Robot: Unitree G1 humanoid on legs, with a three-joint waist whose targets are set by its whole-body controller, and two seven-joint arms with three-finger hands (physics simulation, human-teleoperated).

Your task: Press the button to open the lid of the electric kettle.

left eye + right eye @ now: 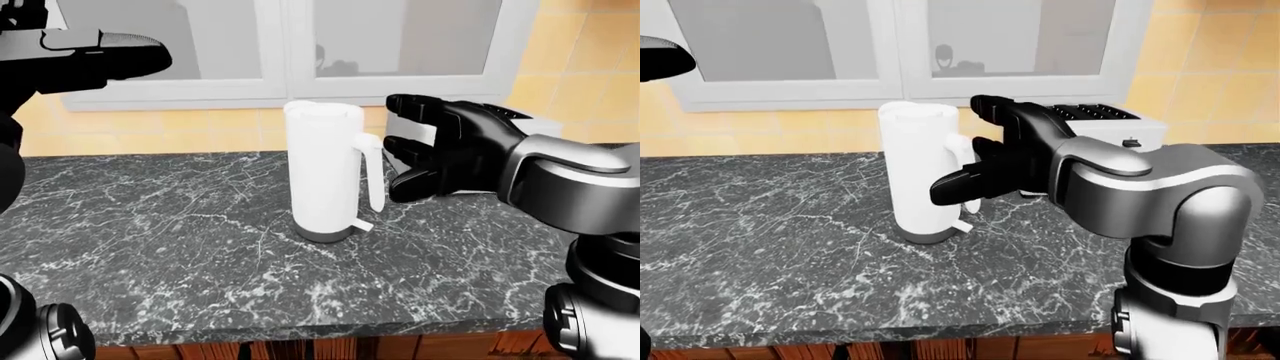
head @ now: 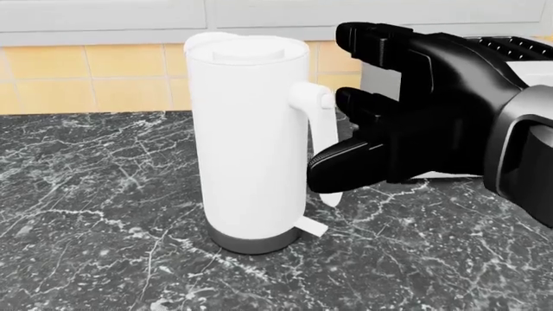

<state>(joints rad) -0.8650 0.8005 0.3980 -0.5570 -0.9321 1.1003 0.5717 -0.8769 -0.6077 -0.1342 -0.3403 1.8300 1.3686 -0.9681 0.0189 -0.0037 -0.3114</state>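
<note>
The white electric kettle [image 2: 249,129] stands upright on its grey base on the black marble counter [image 2: 86,194], lid down. Its handle [image 2: 324,139] points to the view's right, with a rounded knob [image 2: 313,96] at the top. My black right hand [image 2: 350,107] is open just right of the handle. Two fingers [image 2: 371,39] spread beside the handle's upper part, and the thumb [image 2: 341,172] lies across its lower end. My left hand [image 1: 105,56] is raised at the top left of the left-eye view, far from the kettle, fingers stretched flat and holding nothing.
A white toaster [image 1: 1110,120] with dark slots stands behind my right hand against the yellow tiled wall [image 1: 200,120]. White-framed windows [image 1: 330,45] run above. The counter's near edge [image 1: 300,334] crosses the bottom of the left-eye view.
</note>
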